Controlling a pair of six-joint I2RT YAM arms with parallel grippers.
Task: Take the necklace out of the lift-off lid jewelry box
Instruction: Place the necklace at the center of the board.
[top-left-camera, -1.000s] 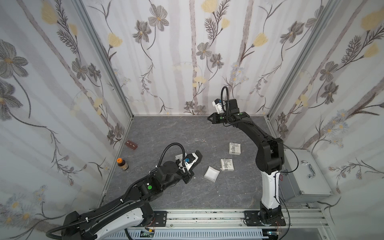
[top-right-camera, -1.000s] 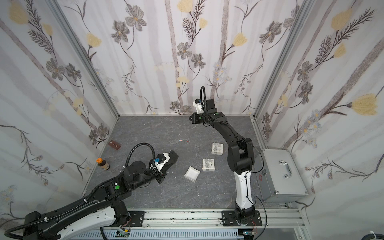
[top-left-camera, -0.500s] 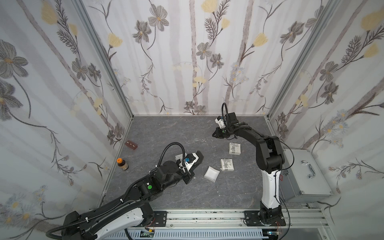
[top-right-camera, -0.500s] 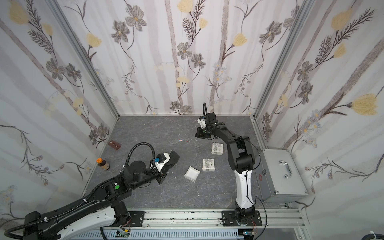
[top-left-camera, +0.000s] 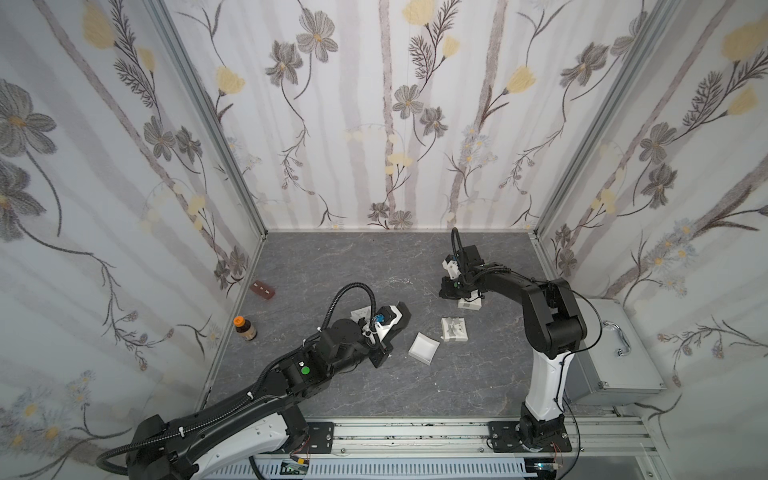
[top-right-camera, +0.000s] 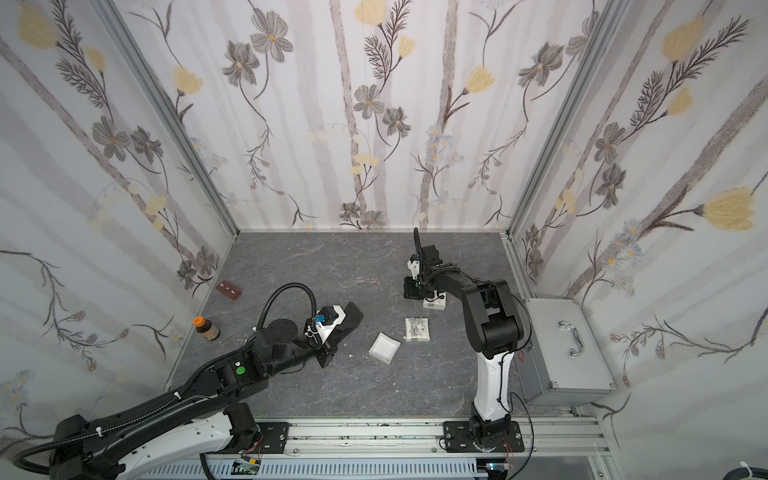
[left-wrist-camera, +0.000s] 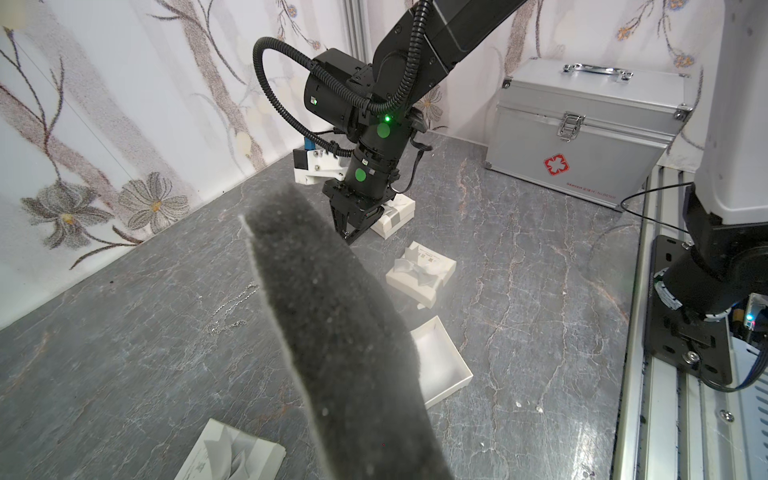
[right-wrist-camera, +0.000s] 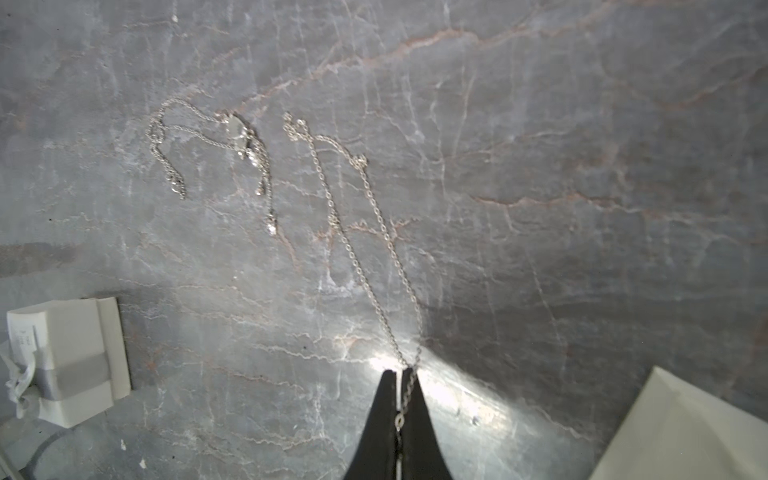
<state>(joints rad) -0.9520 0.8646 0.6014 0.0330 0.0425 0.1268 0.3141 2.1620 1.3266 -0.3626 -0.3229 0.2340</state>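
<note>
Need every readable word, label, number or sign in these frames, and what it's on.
No word or number is legible.
Red cross-style emblem: front of the silver case.
Small red print under the emblem: too blurred to read.
Print on the white box lid: too small.
Print on the ribboned box: blurred.
Label on the bottle: too small.

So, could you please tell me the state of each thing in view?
Right tool: shut on thin silver chain necklace.
Left tool: shut on dark grey foam pad.
Small white cardboard box: open, looks empty.
White box with grey ribbon: closed.
Silver metal case: closed, latched.
Brown bottle, orange cap: upright, capped.
Second silver pendant chain: loose on grey stone table.
</note>
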